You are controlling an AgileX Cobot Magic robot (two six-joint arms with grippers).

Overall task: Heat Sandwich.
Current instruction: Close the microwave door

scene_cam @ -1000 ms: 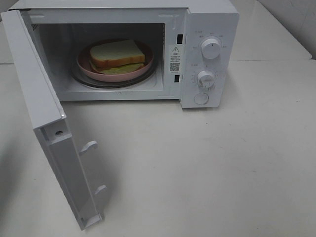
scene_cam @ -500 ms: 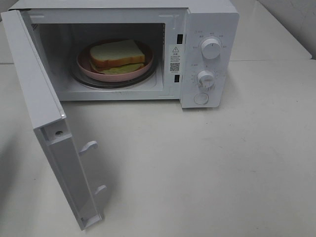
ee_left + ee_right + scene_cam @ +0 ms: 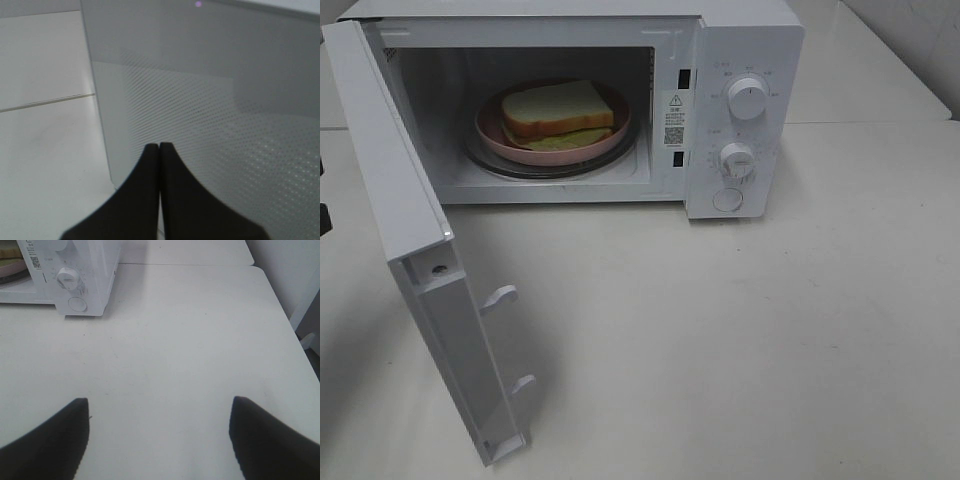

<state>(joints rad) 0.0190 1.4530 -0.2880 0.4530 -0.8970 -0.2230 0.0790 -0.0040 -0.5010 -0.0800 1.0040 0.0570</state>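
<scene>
The sandwich (image 3: 558, 110) lies on a round pink plate (image 3: 495, 135) on the glass turntable inside the white microwave (image 3: 745, 40). The microwave's door (image 3: 390, 170) stands swung wide open toward the front left. My left gripper (image 3: 159, 146) is shut with nothing in it, its tips close to the outer, dotted face of the door (image 3: 225, 100). Only a dark sliver of the left gripper (image 3: 323, 218) shows at the left edge of the high view. My right gripper (image 3: 160, 400) is open and empty above the bare table, to the right of the microwave (image 3: 95, 270).
Two dials (image 3: 748, 98) and a round button (image 3: 728, 199) sit on the microwave's right-hand panel. The white table (image 3: 740, 340) spreads in front of and to the right of the oven. Its right edge (image 3: 280, 305) runs near a wall.
A dark part of my left gripper has come into sight at the left edge of the high view, behind the open door. Nothing else has moved.
</scene>
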